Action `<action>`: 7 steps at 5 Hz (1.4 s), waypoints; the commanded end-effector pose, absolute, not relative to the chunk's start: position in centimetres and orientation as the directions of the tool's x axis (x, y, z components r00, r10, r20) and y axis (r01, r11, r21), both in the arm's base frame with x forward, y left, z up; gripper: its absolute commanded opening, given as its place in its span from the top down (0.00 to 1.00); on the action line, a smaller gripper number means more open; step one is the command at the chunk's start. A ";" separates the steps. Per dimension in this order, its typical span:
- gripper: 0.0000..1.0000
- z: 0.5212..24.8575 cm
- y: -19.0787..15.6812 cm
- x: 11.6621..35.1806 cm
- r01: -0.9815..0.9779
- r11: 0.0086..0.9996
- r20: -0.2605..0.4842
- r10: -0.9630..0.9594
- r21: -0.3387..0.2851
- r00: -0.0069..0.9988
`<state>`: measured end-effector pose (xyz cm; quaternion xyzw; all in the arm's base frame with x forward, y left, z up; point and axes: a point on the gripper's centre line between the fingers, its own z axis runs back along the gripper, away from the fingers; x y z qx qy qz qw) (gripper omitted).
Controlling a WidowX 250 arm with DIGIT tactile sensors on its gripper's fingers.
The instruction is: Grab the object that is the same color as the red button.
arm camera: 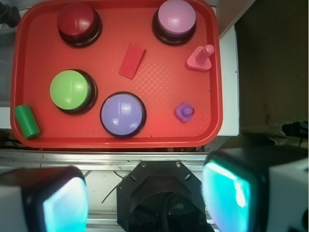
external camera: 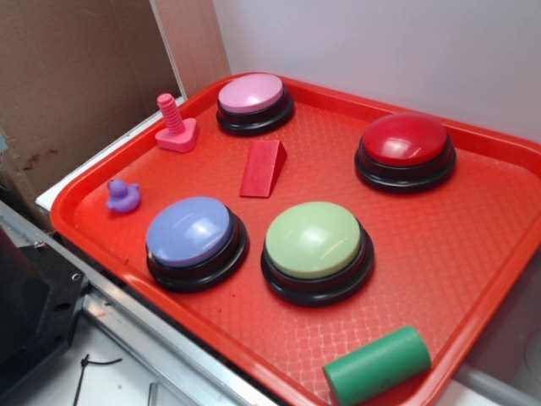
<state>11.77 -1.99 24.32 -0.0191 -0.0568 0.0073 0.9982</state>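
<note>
A small matte red wedge [external camera: 263, 168] [arm camera: 132, 61] lies on the red tray [external camera: 473, 245] [arm camera: 159, 133], between the pink-topped button and the red button. The red button [external camera: 405, 150] [arm camera: 78, 22] has a glossy dark red dome on a black base and stands at the tray's far side. In the wrist view my gripper [arm camera: 145, 195] hangs high above the robot base, well short of the tray, open, with nothing between its two teal pads [arm camera: 65, 205]. The gripper does not appear in the exterior view.
On the tray also stand a pink-topped button [external camera: 254, 101] [arm camera: 175, 20], a blue button [external camera: 195, 240] [arm camera: 123, 114], a green button [external camera: 316, 249] [arm camera: 72, 91], a pink screw toy [external camera: 175, 125] [arm camera: 201, 58], a purple duck [external camera: 122, 196] [arm camera: 184, 111] and a green cylinder [external camera: 377, 365] [arm camera: 27, 121]. The black robot base [arm camera: 161, 195] sits below the tray.
</note>
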 end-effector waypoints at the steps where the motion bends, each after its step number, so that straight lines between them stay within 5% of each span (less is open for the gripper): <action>1: 0.00 24.3 -2.0 11.8 -0.012 0.999 0.113 0.017 -0.039 0.993; 3: 0.00 24.9 -1.7 19.1 -0.206 0.978 0.132 0.207 -0.024 0.969; 4: 0.00 24.0 -1.6 23.4 -0.438 0.897 0.078 0.434 0.055 0.898; 5: 0.00 22.6 0.6 24.5 -0.645 0.762 0.024 0.645 0.058 0.764; 6: 0.00 21.4 1.8 24.0 -0.679 0.734 -0.058 0.679 0.025 0.732; 7: 0.00 21.4 1.8 24.0 -0.679 0.734 -0.058 0.679 0.025 0.732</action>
